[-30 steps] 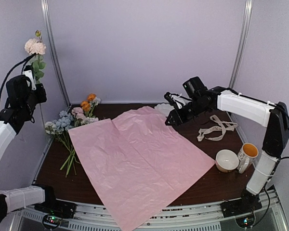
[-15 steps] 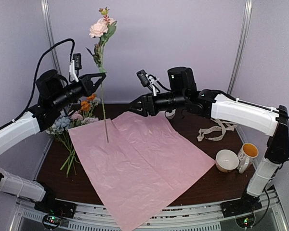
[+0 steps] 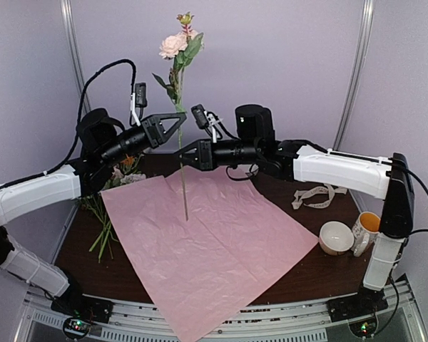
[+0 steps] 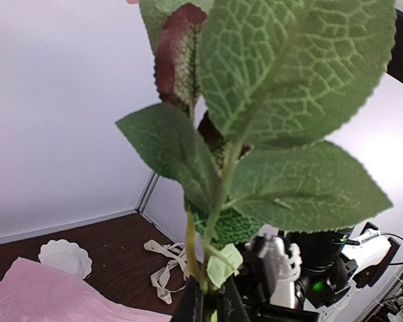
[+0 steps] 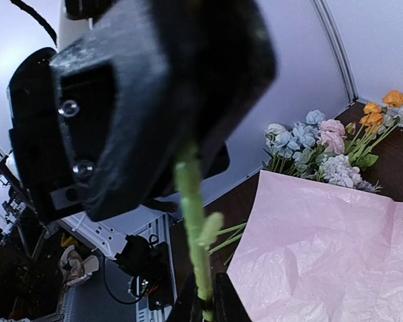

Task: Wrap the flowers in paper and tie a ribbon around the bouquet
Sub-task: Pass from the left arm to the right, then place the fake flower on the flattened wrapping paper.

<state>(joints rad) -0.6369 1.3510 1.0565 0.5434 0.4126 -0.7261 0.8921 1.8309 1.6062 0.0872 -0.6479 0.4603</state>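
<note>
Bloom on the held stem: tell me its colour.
The bloom is pale pink; the top view shows it best.

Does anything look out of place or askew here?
The pink paper lies skewed, its near corner hanging past the table's front edge. One pink flower is held upright in mid-air, apart from the bunch.

Dark table (image 3: 303,276) carries paper (image 3: 214,249), flowers (image 3: 100,229), ribbon (image 3: 321,191), cups (image 3: 336,237).

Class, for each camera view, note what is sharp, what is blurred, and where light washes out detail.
Top external: evenly lit, sharp, creases in the paper readable. Left wrist: leaf veins on the held flower crisp, ribbon soft, right background overexposed. Right wrist: the left gripper looms blurred; flowers clearer.
</note>
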